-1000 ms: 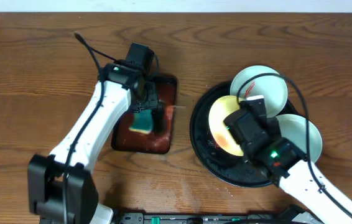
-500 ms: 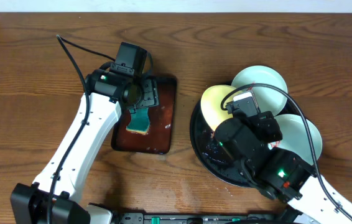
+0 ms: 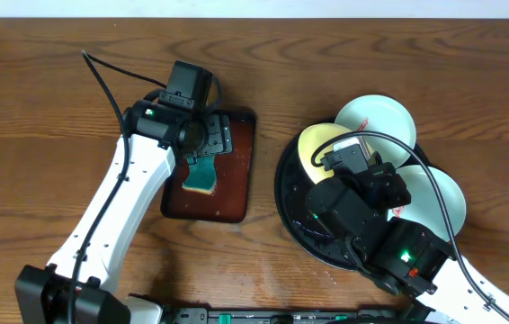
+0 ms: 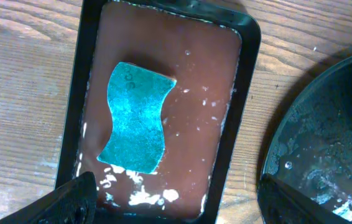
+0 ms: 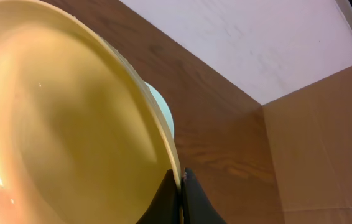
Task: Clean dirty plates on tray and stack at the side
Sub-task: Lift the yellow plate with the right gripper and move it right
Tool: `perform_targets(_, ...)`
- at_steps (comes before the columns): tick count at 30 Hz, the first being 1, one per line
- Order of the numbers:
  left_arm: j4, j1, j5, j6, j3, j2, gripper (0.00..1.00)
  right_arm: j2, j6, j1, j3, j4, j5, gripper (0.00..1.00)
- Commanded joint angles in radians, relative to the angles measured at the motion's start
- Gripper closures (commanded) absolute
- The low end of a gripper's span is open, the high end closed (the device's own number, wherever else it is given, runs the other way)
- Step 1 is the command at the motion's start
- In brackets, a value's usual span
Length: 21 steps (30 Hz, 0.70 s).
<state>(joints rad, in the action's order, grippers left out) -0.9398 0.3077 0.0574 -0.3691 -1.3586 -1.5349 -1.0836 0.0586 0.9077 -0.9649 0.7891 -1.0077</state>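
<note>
Right fingers (image 5: 165, 200) are being pinched shut on the rim of the yellow plate (image 5: 70, 124), tilted above the tray (image 3: 283, 202). Left fingers (image 4: 76, 196) are being held wide over the sponge (image 4: 135, 118). For stacking aside, the rim is best being gripped deep and firmly. Any smear is being hidden, and the other plates (image 3: 376, 112) are being partly covered by the right arm.

pale yellow plate (image 3: 316, 144) tilted up on edge above glossy black round tray (image 3: 289, 214), whitish plate (image 3: 378, 117) over tray's far rim, pale mint plate (image 3: 442, 193) at right rim
</note>
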Motion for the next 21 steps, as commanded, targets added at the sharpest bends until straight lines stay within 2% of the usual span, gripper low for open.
perform_targets(1,-0.005,-0.005,0.003,0.002,-0.002,0.011,0.17,-0.005,-0.008,0.010,-0.018,0.008,-0.033,0.99)
perform_targets(13,-0.005,-0.005,0.003,0.003,-0.002,0.011,0.17,-0.103,-0.003,0.011,-0.016,0.048,-0.032,0.99)
perform_targets(21,-0.005,-0.005,0.003,0.003,-0.002,0.011,0.17,-0.107,0.023,0.052,-0.016,0.041,-0.082,0.99)
